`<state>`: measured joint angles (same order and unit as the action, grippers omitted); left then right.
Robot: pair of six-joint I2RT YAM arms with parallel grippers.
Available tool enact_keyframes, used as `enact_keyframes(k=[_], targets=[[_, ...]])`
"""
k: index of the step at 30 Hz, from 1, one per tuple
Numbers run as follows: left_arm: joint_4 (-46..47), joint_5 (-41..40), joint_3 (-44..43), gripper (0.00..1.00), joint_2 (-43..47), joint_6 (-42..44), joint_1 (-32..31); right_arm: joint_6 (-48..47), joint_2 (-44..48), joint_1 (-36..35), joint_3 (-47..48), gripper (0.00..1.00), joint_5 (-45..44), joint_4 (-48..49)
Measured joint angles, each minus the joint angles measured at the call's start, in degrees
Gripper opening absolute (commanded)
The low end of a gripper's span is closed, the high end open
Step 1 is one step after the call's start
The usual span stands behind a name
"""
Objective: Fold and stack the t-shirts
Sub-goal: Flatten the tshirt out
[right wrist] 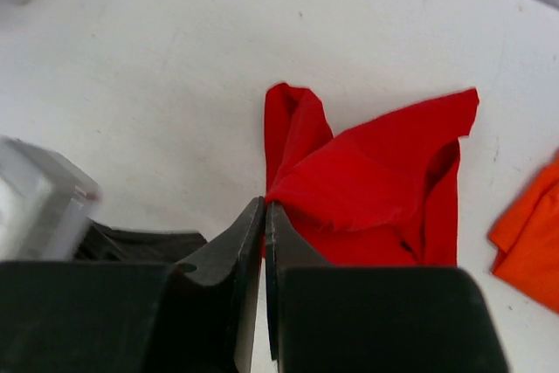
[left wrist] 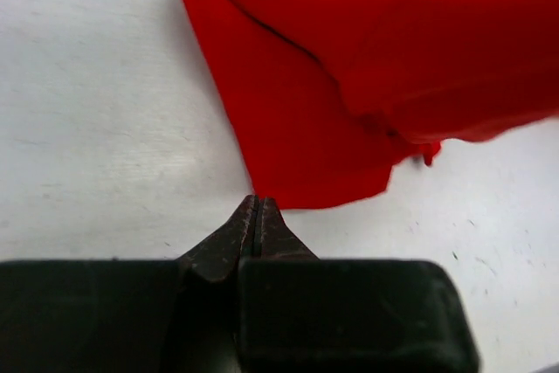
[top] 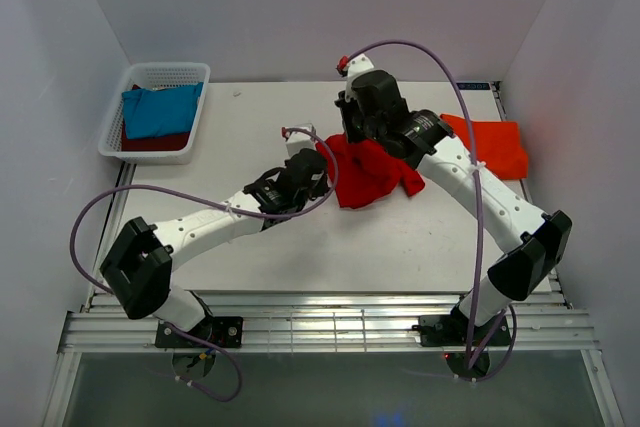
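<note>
**Overhead view.** A crumpled bright red cloth t-shirt is held up over the flat white table. It is well to the right of the white plastic mesh basket and somewhat nearer the arm bases than the basket is. Its long axis runs roughly across the table, leading away from the basket. One tapered flap points away from the basket, and a second points toward the arm bases. Neck and sleeves cannot be made out.

Only this view shows the basket's load, a teal-blue t-shirt on top of a dark maroon t-shirt. It alone also shows the whole of a folded orange-red cloth t-shirt. That shirt lies flat, farther from the basket than the red one and apart from it.

**Left wrist view.** The left gripper has its jaws pressed together, tips at the red hem on the basket side. Whether the hem is pinched cannot be told. A straight cloth edge runs away from the tips.

**Right wrist view.** The right gripper is closed on a raised ridge of the red cloth, and folds fan out from its tips. Only here do those folds show.
</note>
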<state>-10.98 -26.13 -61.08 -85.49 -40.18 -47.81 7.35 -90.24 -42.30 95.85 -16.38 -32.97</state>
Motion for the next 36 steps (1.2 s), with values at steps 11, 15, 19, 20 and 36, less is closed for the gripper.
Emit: enact_keyframes(k=[11,15,19,20,36], targets=[[-1.55,-4.92,4.72,0.00,9.11,-3.80,-5.09,-0.11,-1.86,-5.90,27.41,0.08,-1.68,-7.56],[-1.40,-6.64,4.70,0.00,13.99,-3.78,-4.90,0.22,0.63,-5.77,29.24,0.08,-1.42,-6.91],[-0.87,-8.07,4.70,0.00,14.64,-3.52,-4.90,0.83,4.72,-5.77,21.88,0.08,-2.14,-5.70],[-0.81,-8.35,4.68,0.00,13.79,-3.37,-4.90,0.94,4.87,-5.77,20.76,0.08,-2.56,-5.75],[1.25,-15.52,-3.26,0.00,-14.73,7.32,3.78,1.18,-0.15,-0.31,2.29,0.08,-11.15,-0.79]])
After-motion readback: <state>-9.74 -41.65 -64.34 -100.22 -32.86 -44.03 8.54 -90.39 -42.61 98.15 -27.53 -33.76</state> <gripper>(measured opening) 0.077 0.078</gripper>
